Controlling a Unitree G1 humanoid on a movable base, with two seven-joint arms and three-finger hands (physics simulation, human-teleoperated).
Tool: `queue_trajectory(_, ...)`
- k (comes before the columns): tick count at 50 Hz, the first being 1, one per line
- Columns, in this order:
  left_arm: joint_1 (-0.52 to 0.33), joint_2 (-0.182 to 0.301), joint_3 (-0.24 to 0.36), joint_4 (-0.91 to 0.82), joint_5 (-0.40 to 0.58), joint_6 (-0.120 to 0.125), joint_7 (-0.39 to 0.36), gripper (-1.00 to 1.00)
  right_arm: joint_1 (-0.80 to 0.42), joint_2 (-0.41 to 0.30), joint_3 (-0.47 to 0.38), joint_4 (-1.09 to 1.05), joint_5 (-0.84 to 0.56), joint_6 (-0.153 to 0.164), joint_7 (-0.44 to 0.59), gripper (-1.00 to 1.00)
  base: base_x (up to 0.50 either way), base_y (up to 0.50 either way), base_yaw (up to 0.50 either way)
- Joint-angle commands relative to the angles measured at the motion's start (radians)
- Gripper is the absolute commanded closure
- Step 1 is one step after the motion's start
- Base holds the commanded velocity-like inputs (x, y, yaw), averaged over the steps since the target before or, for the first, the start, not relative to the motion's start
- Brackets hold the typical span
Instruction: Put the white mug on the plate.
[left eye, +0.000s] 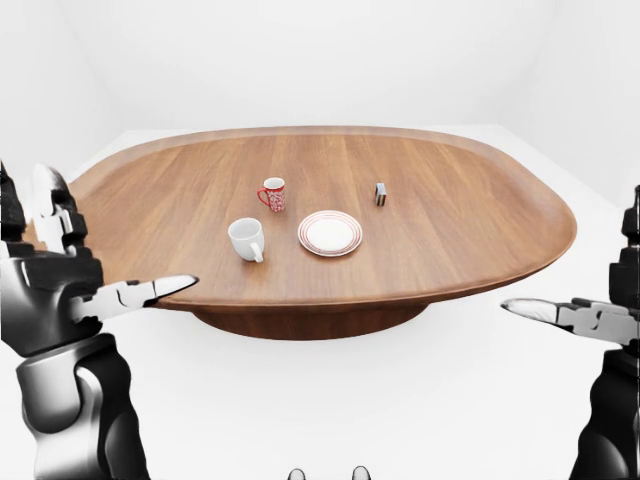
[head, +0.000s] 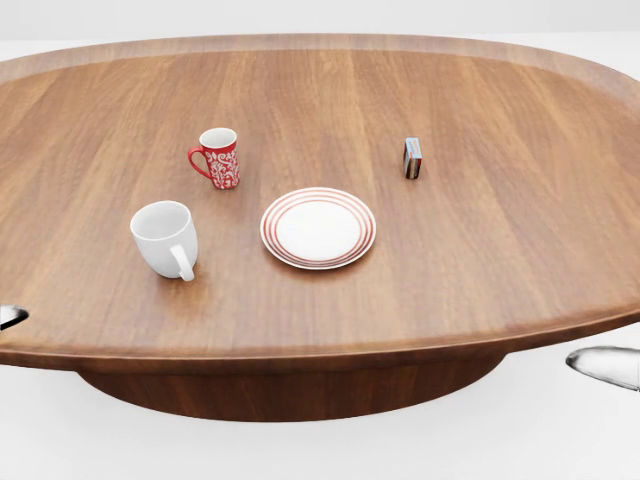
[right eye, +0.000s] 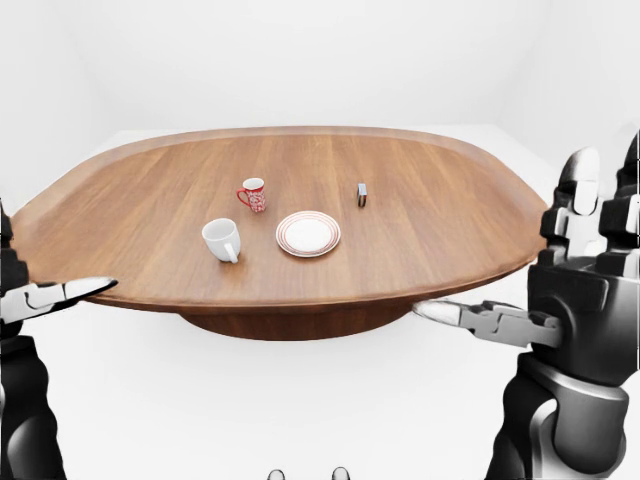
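At the near rim of the table (head: 560, 290), both my hands sit low and wide, fingers spread and gripping nothing. My left hand (left eye: 60, 285) shows best in the left-eye view, thumb jutting toward the wood, other fingers pointing up. My right hand (right eye: 580, 290) mirrors it in the right-eye view. In the head view only a fingertip of each shows at the left and right borders, so neither hand is over the tabletop.

I judge this a ready stance: palms face inward, clear of the edge, so either arm can swing in without clipping the rim.

Inward from the left hand, the white mug (head: 166, 238) stands upright, mouth open, handle turned toward the bottom of the head view. It sits just left of the plate (head: 318, 227), apart from it, and nearer my left hand, so that is the natural one to use. The handle side facing me probably favours a grasp round the body.

Above the mug stands a red patterned mug (head: 218, 157), well apart. A small box (head: 412, 157) stands upper right of the plate. Bare wood lies between mug and plate, so a short lift and rightward carry looks unobstructed.
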Motion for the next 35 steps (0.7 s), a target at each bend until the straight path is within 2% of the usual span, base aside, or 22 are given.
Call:
queue_trajectory(1,-0.040,0.077,0.207,-0.153,-0.183,0.000,0.112,-1.00,0.039,-0.070,-0.246,-0.221,0.213,0.000,-0.036,-1.00,0.00,0.00,0.00)
queue_trajectory(8,-0.035,0.124,0.246,-0.169,-0.274,0.000,0.182,-1.00,0.065,-0.110,-0.284,-0.221,0.291,0.000,-0.083,-1.00,0.00,0.00,0.00)
queue_trajectory(12,-0.031,0.132,0.235,-0.165,-0.282,0.000,0.194,-1.00,0.080,-0.121,-0.280,-0.221,0.304,0.000,-0.094,-1.00,0.00,0.00,0.00)
queue_trajectory(15,-0.028,0.128,0.221,-0.186,-0.290,0.000,0.199,-1.00,0.085,-0.108,-0.247,-0.221,0.249,0.000,-0.075,-1.00,0.00,0.07,0.00)
queue_trajectory(19,-0.030,0.126,0.213,-0.203,-0.281,0.000,0.194,-1.00,0.058,-0.093,-0.229,-0.221,0.184,0.000,-0.043,-1.00,0.00,0.43,0.00)
queue_trajectory(23,-0.035,0.128,0.237,-0.207,-0.327,0.000,0.202,-1.00,0.053,-0.086,-0.239,-0.221,0.179,0.000,-0.027,-1.00,0.00,0.50,0.00)
queue_trajectory(35,-0.027,0.139,0.234,-0.219,-0.337,0.000,0.217,-1.00,0.056,-0.097,-0.225,-0.221,0.197,0.000,-0.043,-1.00,0.00,0.50,0.00)
